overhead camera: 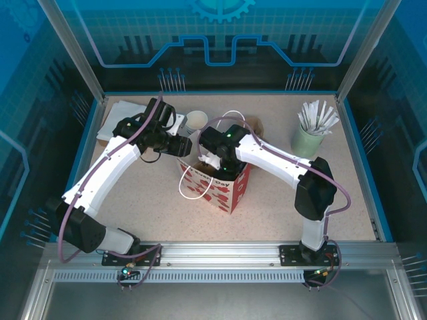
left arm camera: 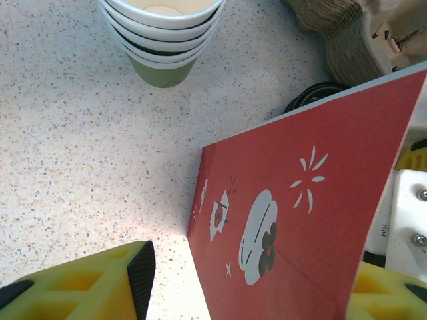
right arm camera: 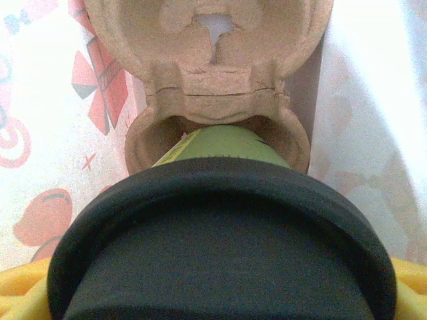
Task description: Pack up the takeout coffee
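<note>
Inside the gift bag (overhead camera: 225,192), the right gripper (overhead camera: 215,163) has its yellow fingers spread wide on either side of the takeout coffee (right arm camera: 220,267) and appears to hold it. The black lid faces the wrist and the cup's long axis points straight down into the bag. Its green base sits at the nearer socket of the pulp carrier (right arm camera: 213,87), so the coming move is probably a straight descent. At the bag's left wall, the left gripper (left arm camera: 257,280) stands parted astride the red panel without pinching it. A stack of cups (left arm camera: 163,40) stands beyond the bag.
</note>
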Tool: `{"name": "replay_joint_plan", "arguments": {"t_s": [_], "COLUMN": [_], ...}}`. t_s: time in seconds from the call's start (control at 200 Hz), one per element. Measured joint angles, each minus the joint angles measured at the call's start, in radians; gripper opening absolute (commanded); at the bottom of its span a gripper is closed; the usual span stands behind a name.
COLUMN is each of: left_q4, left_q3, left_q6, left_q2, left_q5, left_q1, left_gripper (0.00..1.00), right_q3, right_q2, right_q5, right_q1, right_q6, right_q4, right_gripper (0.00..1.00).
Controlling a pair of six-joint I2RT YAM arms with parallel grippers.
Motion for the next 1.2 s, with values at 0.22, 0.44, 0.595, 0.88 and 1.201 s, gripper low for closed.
{"name": "replay_joint_plan", "arguments": {"t_s": [0.22,0.44,0.595,0.88,1.201], "left_q4": [0.000,0.000,0.000,0.000,0.000], "left_q3": [0.000,0.000,0.000,0.000,0.000], "left_q6": [0.000,0.000,0.000,0.000,0.000], "left_q2": [0.000,0.000,0.001,0.001,0.002], "left_q5": [-0.006,-0.019,-0.031,-0.037,-0.037], "left_q1": [0.000,0.000,0.000,0.000,0.000], "left_gripper": [0.56,0.56,0.57,0.58,0.61], "right_q3": [-0.037,-0.062,-0.082,-0.121,-0.148], "right_q2": [0.000,0.000,0.000,0.000,0.001], "right_q5": [-0.003,-0.014,-0.026,-0.030,-0.026], "right_q1": [-0.008,-0.014,-0.024,-0.027,-0.027], "right_q6": [-0.008,-0.016,-0.023,-0.038,-0.049], "right_q4": [0.022,0.052,0.079,0.125,0.152], "right_gripper": [0.76,0.76,0.76,0.76,0.76]}}
